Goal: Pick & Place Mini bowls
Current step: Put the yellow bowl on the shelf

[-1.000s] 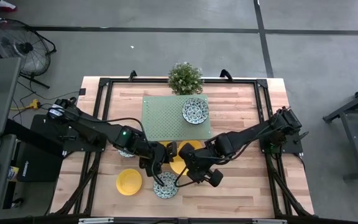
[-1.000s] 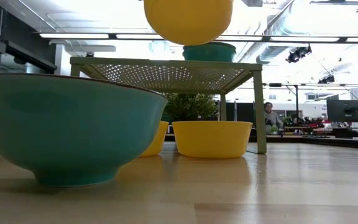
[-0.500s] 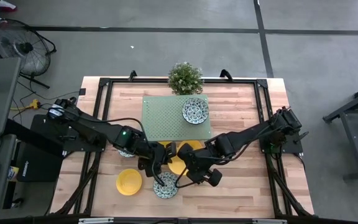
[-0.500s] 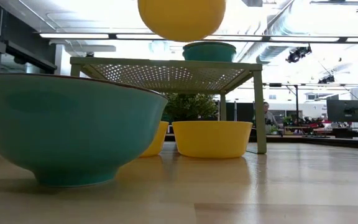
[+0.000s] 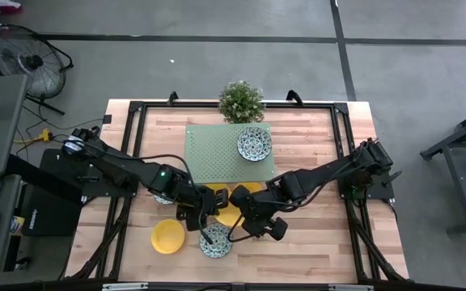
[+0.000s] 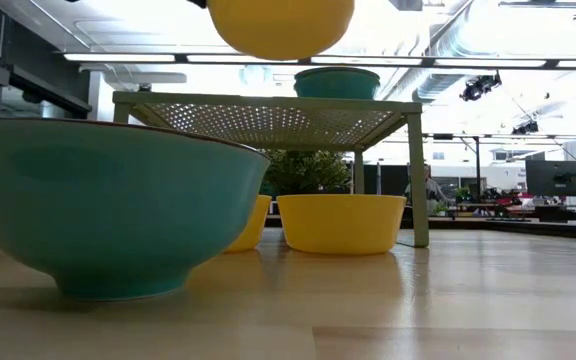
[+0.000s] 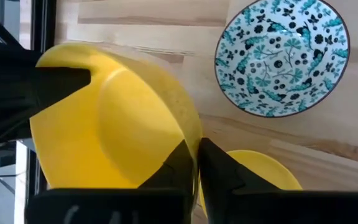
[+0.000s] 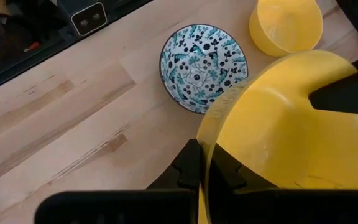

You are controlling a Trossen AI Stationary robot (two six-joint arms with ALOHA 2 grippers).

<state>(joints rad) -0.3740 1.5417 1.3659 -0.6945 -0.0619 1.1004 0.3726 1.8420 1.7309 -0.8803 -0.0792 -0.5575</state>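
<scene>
I see one plain yellow mini bowl [image 5: 228,215] held up between both grippers above the table's near middle; in the low view its underside [image 6: 280,25] hangs high over the table. My left gripper [image 5: 209,212] [image 7: 196,152] is shut on one side of its rim and my right gripper [image 5: 246,215] [image 8: 205,155] on the opposite side. A patterned bowl [image 5: 254,144] stands on the green perforated shelf [image 5: 217,149]. Another patterned bowl [image 5: 215,241] and a yellow bowl [image 5: 168,235] rest on the table near the front edge. My left gripper pinches the yellow bowl's rim [image 7: 194,134], one finger [image 7: 176,165] inside the bowl and one outside. The bowl is lifted clear of the table. My right gripper pinches the opposite rim [image 8: 205,134] the same way, one finger [image 8: 188,165] outside and one inside the wall.
More yellow bowls [image 6: 341,222] sit just in front of the shelf, and a patterned bowl [image 5: 164,196] lies beneath the left arm. A small potted plant [image 5: 241,101] stands at the table's far edge. The large blue-green bowl [image 6: 108,215] fills the low view's left.
Both grippers have carried the shared yellow bowl upward; in the low view it has risen and now stands partly above the picture's top edge. The bowls on the table and the shelf have stayed where they were.
</scene>
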